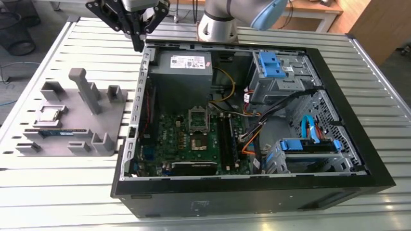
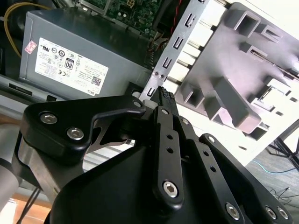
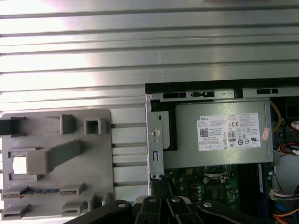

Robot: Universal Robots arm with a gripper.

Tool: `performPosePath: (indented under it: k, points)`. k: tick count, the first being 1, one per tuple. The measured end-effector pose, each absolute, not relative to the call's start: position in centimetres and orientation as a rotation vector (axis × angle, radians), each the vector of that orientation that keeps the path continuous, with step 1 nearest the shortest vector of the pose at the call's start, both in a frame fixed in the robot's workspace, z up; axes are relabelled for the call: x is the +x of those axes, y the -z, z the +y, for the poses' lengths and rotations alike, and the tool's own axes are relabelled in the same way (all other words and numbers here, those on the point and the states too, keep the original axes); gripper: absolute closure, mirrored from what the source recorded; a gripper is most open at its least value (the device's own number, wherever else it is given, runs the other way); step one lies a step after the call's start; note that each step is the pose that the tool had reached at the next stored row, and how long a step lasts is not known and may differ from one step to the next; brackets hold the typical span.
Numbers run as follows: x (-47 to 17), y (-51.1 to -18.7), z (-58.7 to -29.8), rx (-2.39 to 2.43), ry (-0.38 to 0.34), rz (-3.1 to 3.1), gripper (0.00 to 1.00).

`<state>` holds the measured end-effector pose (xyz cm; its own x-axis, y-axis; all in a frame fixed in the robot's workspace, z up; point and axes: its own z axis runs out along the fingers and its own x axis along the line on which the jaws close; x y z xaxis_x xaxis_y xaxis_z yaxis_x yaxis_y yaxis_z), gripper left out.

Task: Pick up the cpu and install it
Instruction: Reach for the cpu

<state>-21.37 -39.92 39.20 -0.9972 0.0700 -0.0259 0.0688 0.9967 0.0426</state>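
**CPU lies in its tray; end effector closed and empty over the case edge**

The cpu point(image 1: 51, 114), a small square chip with a bright metal top, lies flat in a recess of a grey moulded tray point(image 1: 109, 120). In the first wrist view I see the chip point(image 3: 19, 164) as a pale square near the tray's point(image 3: 93, 154) edge. Just beside it in the same tray is a long narrow memory stick point(image 1: 57, 131), standing on its long edge in its own slot. A tall grey post point(image 1: 83, 89) rises from the tray behind the chip.

The tray sits on a ribbed metal desk point(image 1: 64, 192), on the exterior view's left of an open black computer case point(image 1: 257, 192). Inside the case I can see a green motherboard point(image 1: 186, 144) with a silver-framed socket point(image 1: 198, 120) near its middle. At the far end sits a grey power supply point(image 1: 183, 65).

My end effector point(image 1: 137, 47) hangs above the case wall nearest the tray, close to the power supply and well apart from the cpu. Its fingers are pressed together with nothing between them. In the second wrist view the black fingertips point(image 2: 163, 93) meet over the case's metal edge.
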Motion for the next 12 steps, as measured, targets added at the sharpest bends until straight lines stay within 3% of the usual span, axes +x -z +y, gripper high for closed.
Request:
performPosePath:
  k: [12]
  points:
    - [-22.08, -39.20, -39.92, 0.108, -0.065, 3.112, 0.89]
